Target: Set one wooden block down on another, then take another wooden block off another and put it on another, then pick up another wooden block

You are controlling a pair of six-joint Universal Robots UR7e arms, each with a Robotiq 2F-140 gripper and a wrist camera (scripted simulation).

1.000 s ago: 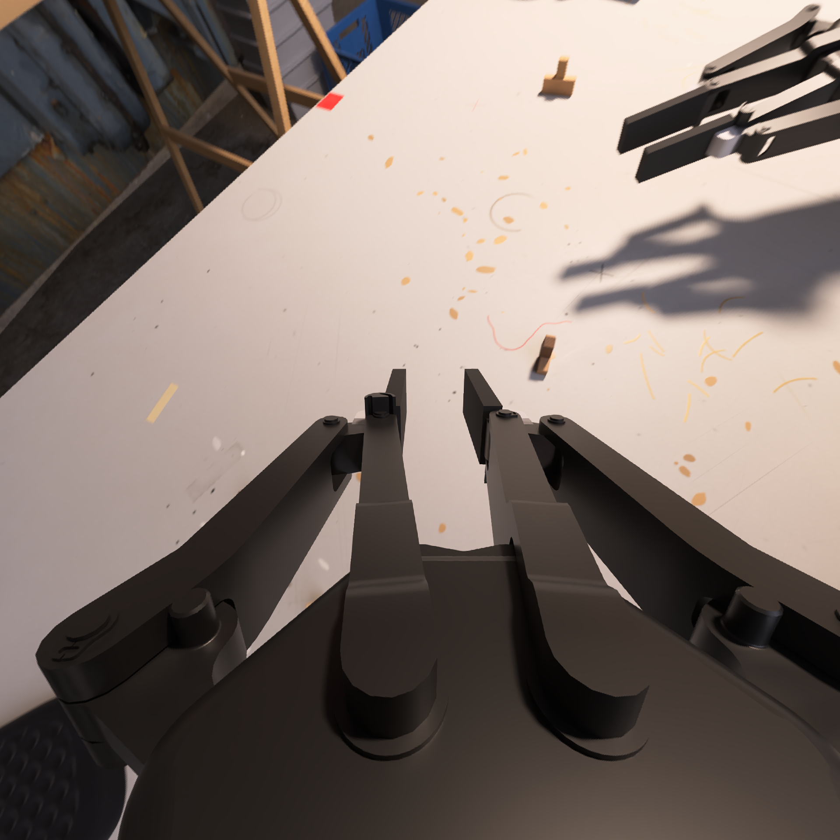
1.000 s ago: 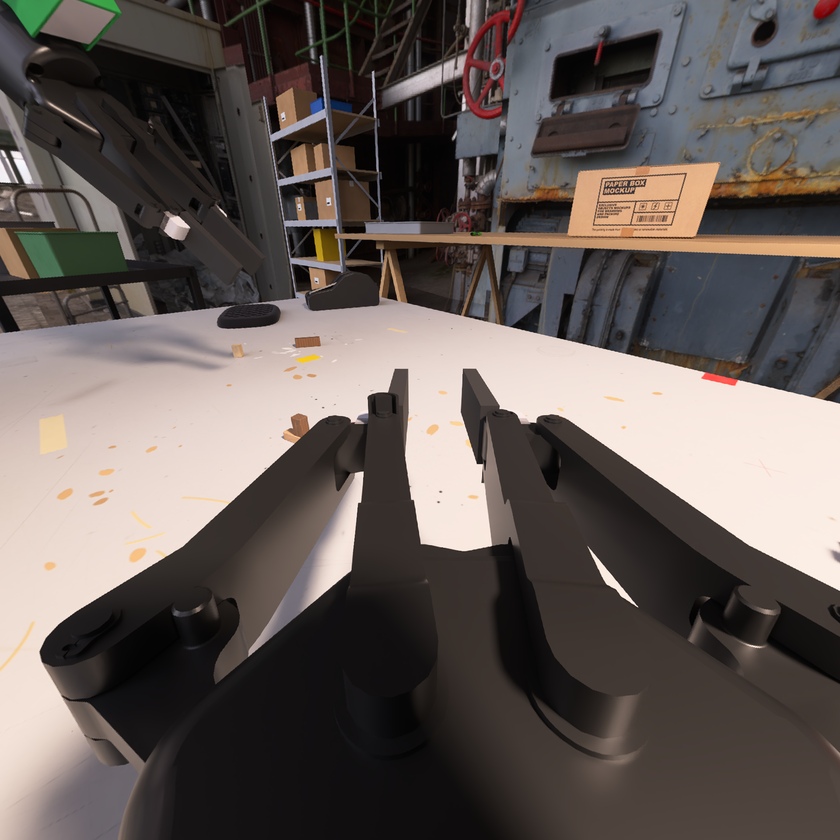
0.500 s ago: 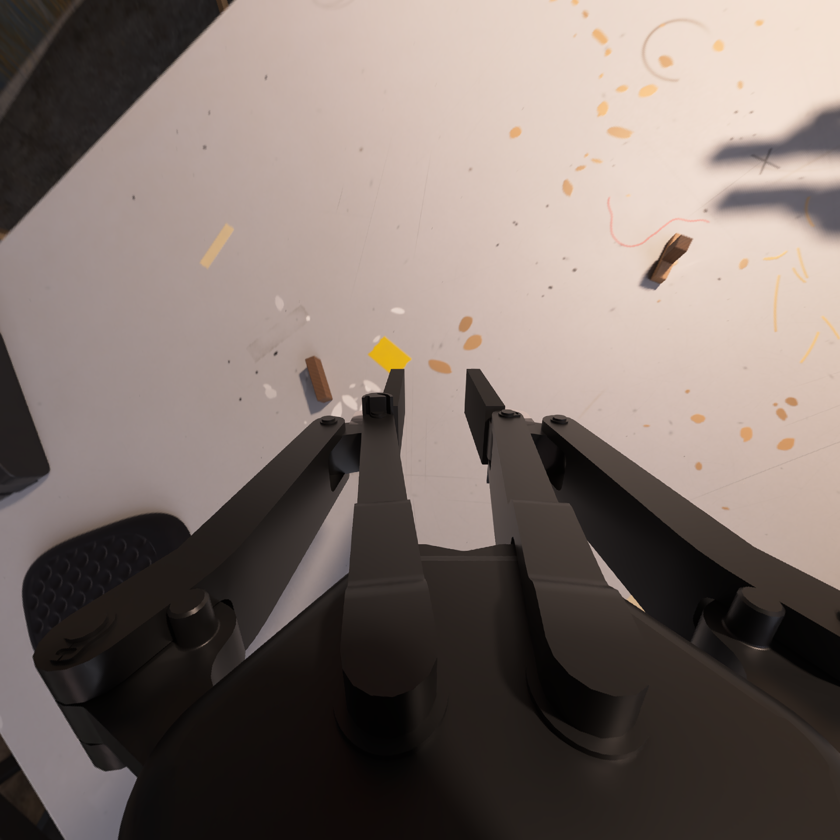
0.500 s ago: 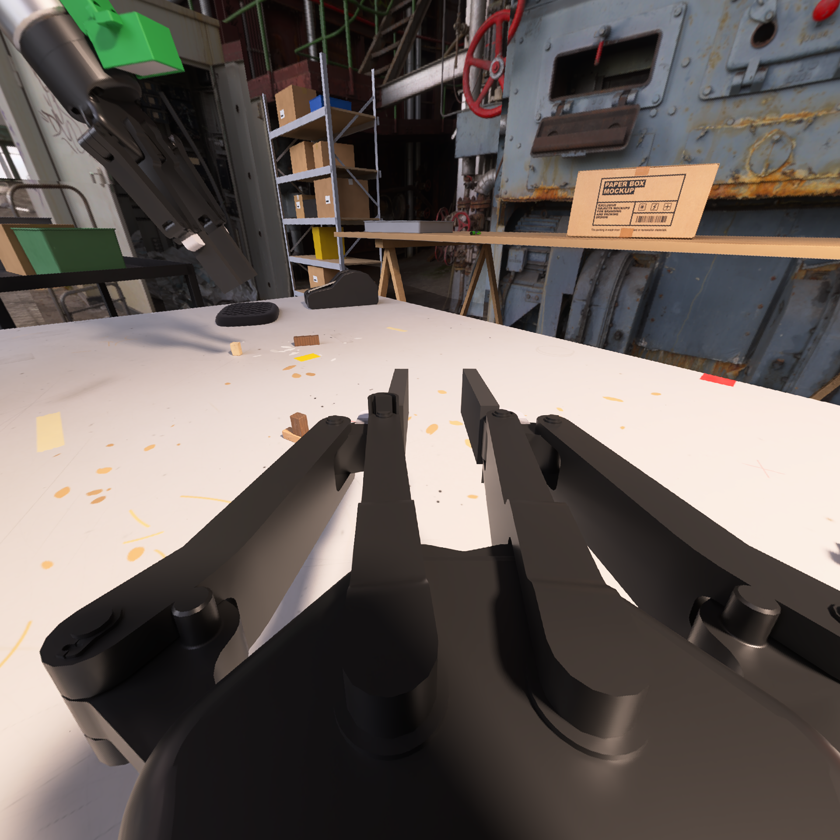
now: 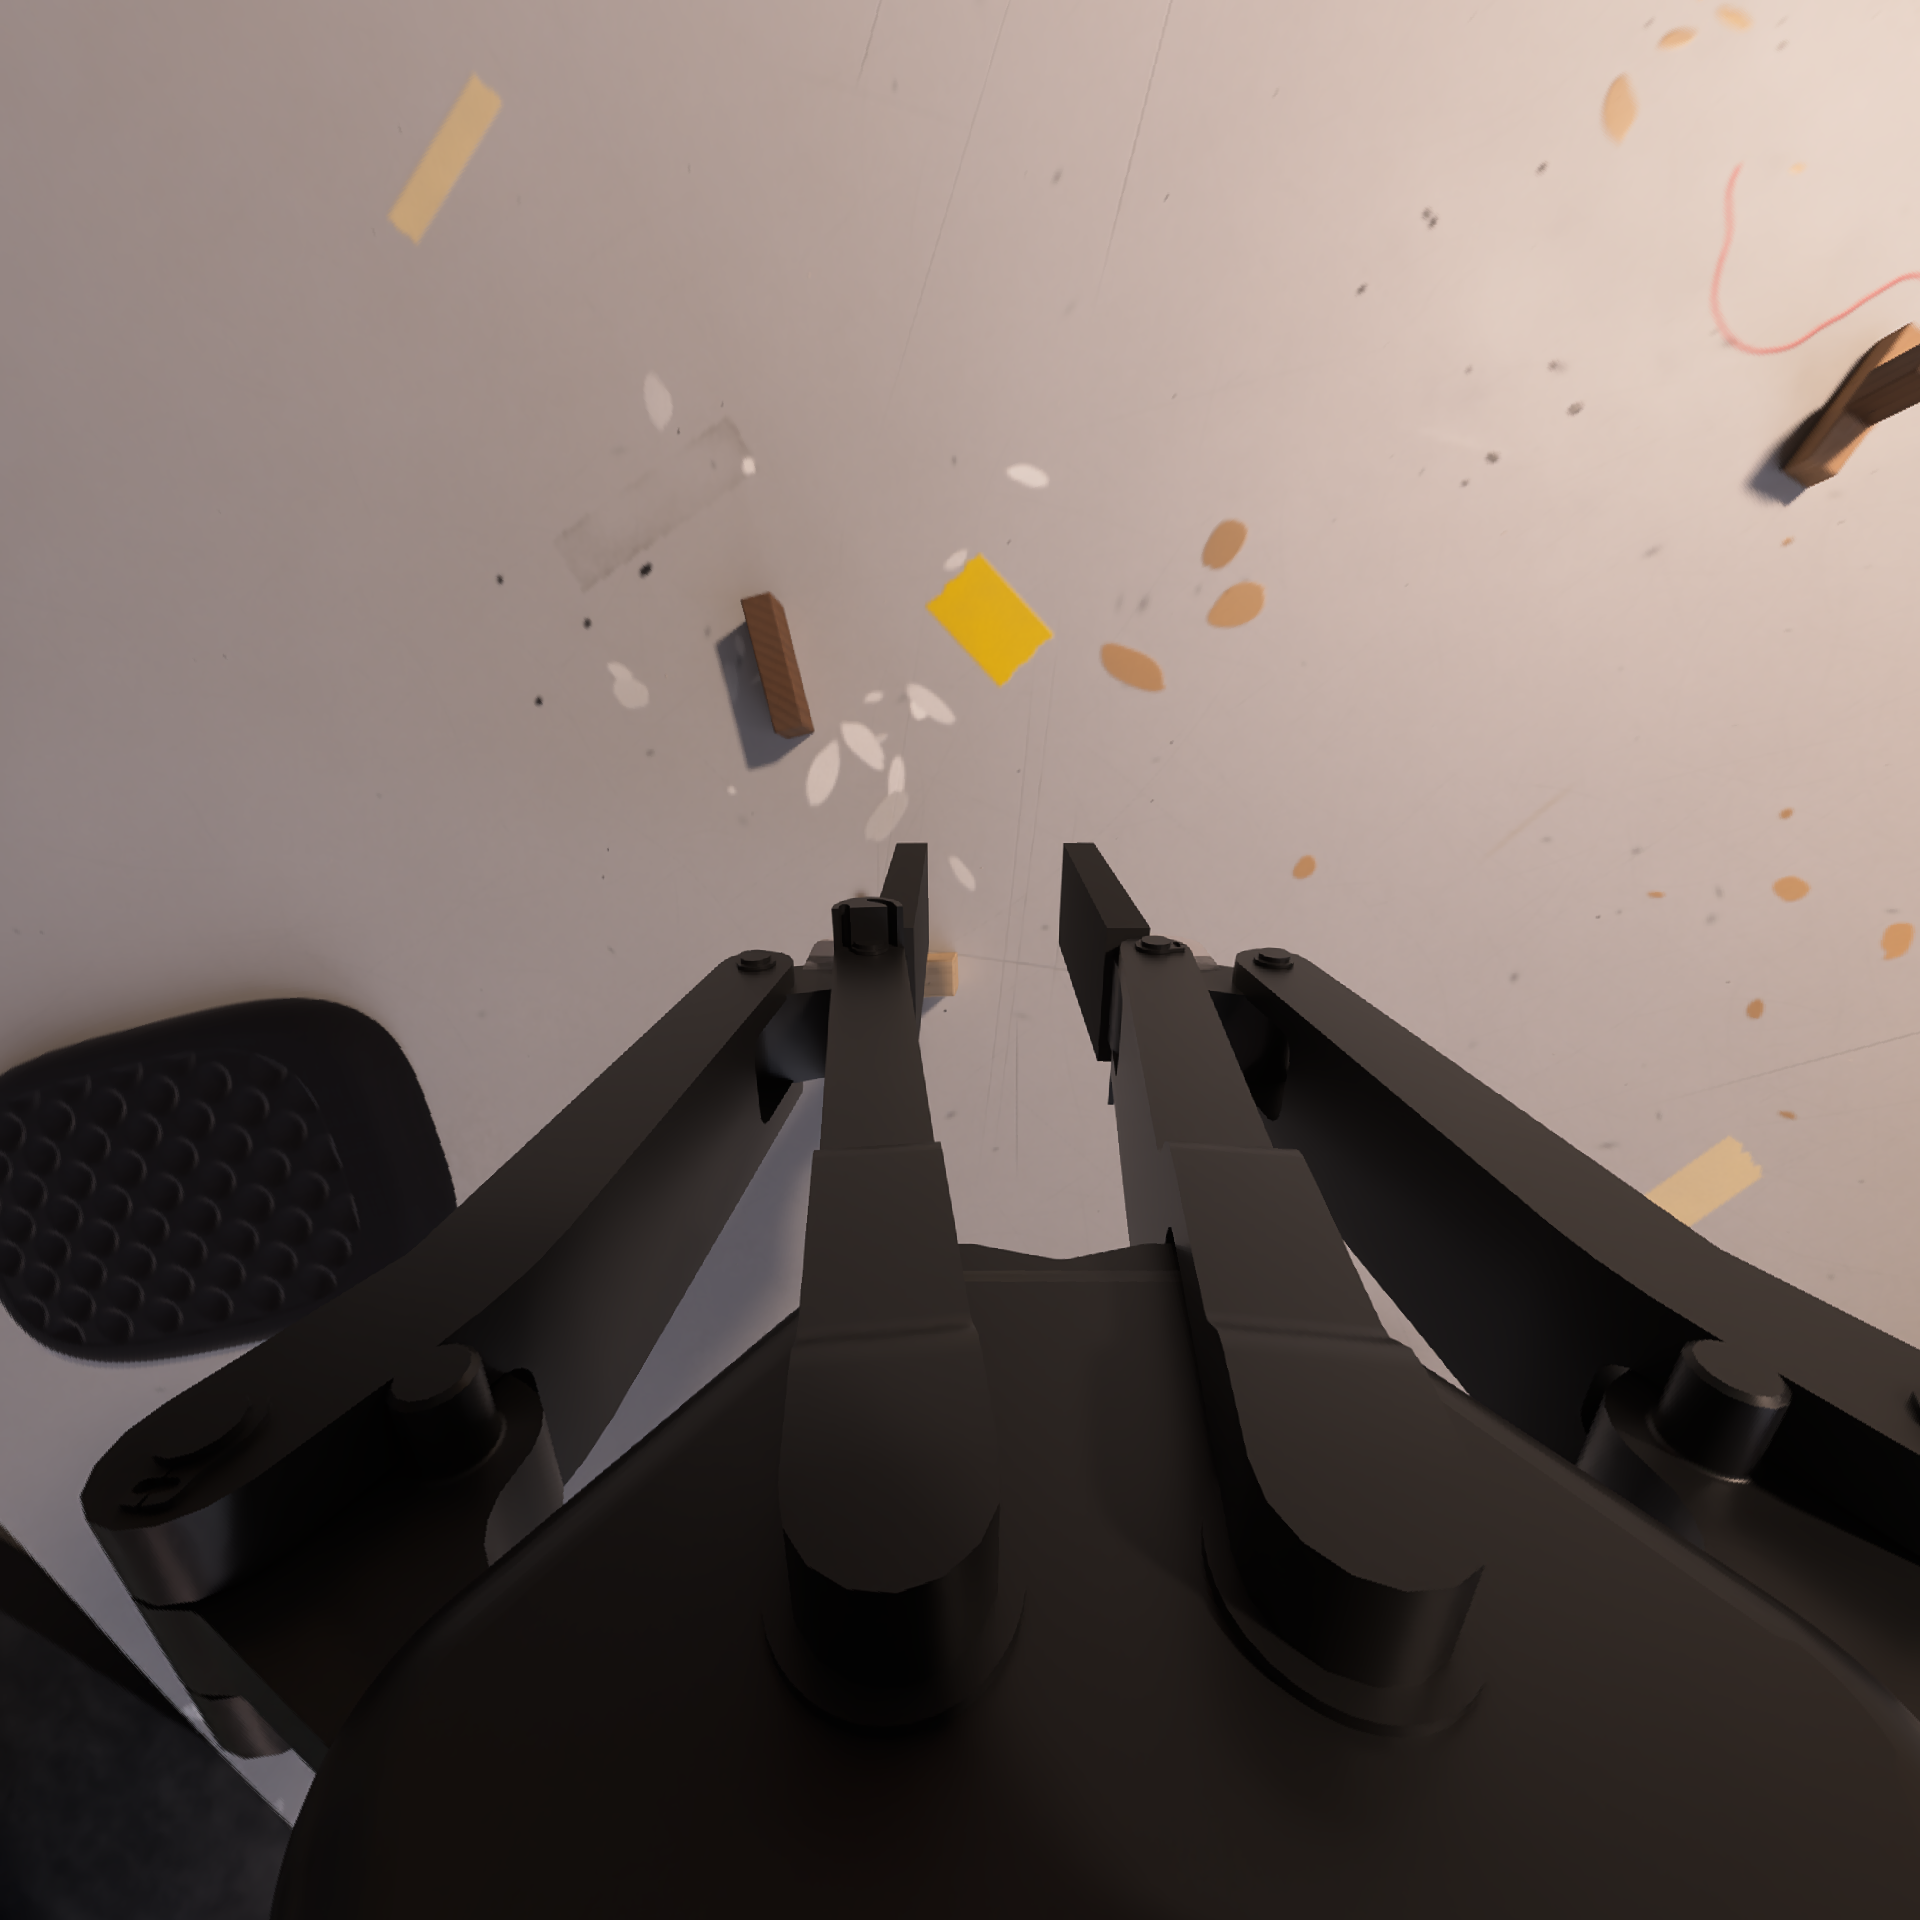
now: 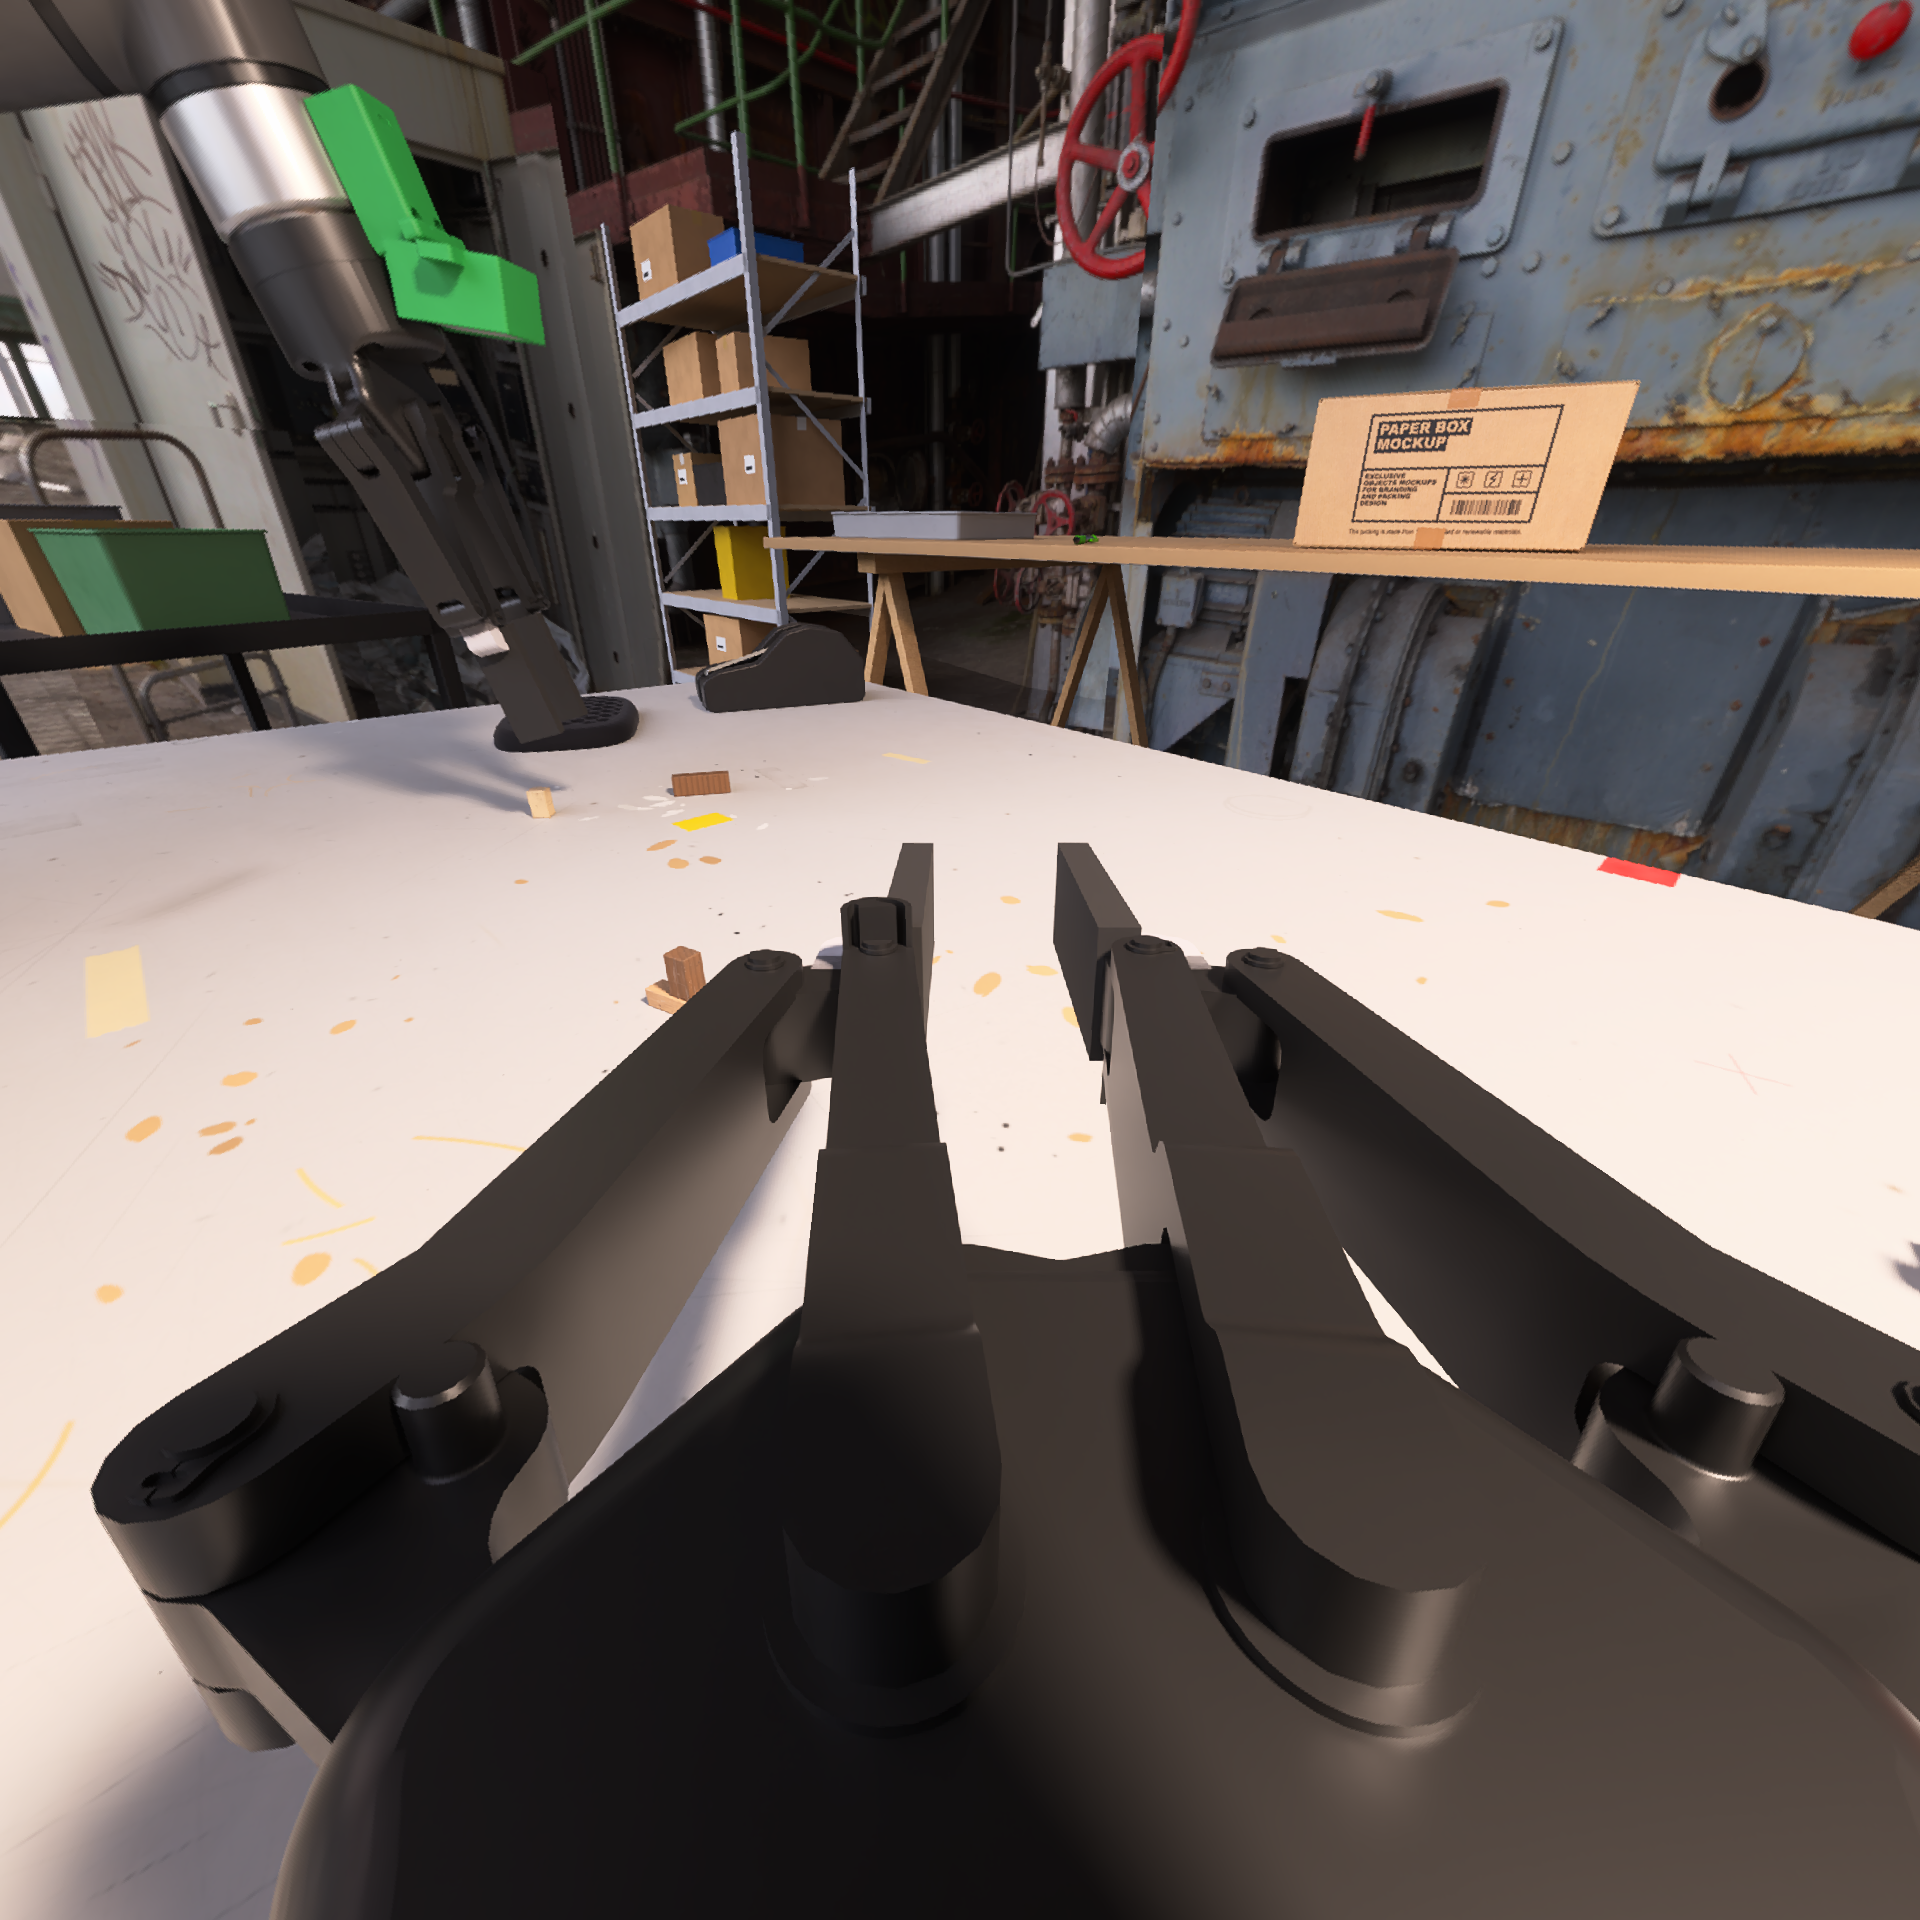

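In the left wrist view my left gripper (image 5: 992, 883) is open and empty, pointing down at the white table (image 5: 1351, 727). A small pale wooden block (image 5: 940, 977) peeks out beside its left finger. A dark brown block (image 5: 777, 665) lies flat just beyond. Two stacked blocks (image 5: 1860, 416) sit at the right edge. In the right wrist view my right gripper (image 6: 992, 883) is open and empty, low over the table. The stacked pair (image 6: 681, 977) sits to its left. Farther off lie the pale block (image 6: 539, 802) and the brown block (image 6: 700, 782), under the left gripper (image 6: 520, 665).
A black textured pad (image 5: 187, 1174) lies left of my left gripper, also in the right wrist view (image 6: 582, 722). A yellow patch (image 5: 987, 620) and tape strips mark the table. A black tape dispenser (image 6: 779, 670) stands at the far edge, with shelves and a trestle bench beyond.
My left gripper has swung down and back toward the table's far-left area; the brown block, yellow patch and pale block have come into its view. The right gripper has not moved.
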